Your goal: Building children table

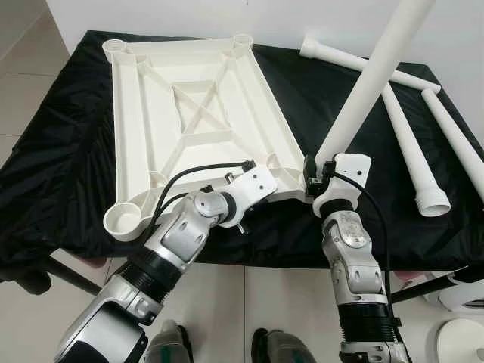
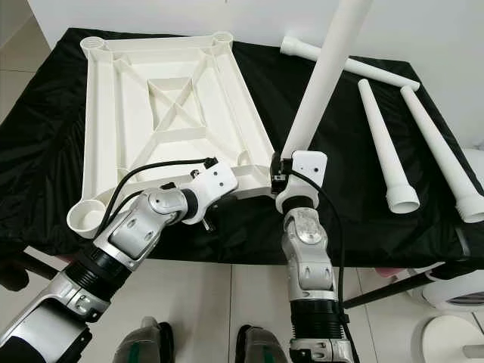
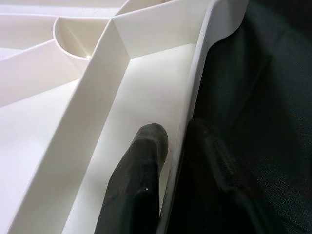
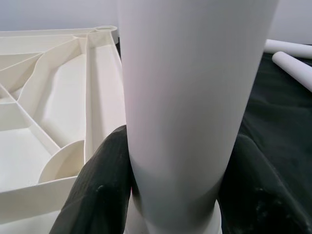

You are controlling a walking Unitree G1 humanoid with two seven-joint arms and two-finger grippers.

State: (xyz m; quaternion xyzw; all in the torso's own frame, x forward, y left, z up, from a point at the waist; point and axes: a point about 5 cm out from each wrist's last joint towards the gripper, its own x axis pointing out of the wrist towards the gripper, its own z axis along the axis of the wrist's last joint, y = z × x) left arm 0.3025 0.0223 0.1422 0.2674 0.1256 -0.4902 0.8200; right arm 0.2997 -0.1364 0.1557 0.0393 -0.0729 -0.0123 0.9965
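Observation:
A white plastic tabletop [image 1: 197,113] lies upside down on the black cloth, ribs and corner sockets facing up. My left gripper [image 3: 178,134] is at its near edge, shut on the rim, with one finger [image 3: 144,151] inside the tray and the other outside. My right gripper [image 4: 175,151] is shut on a white table leg [image 1: 370,83]. The leg stands tilted up and to the right, its lower end at the tabletop's near right corner. The socket there is hidden behind the gripper.
Three more white legs lie on the cloth at the right: one at the back [image 1: 355,60], two side by side [image 1: 408,147] [image 1: 454,140]. The black-covered table [image 1: 60,151] ends beneath my arms. White objects [image 1: 461,340] sit on the floor at lower right.

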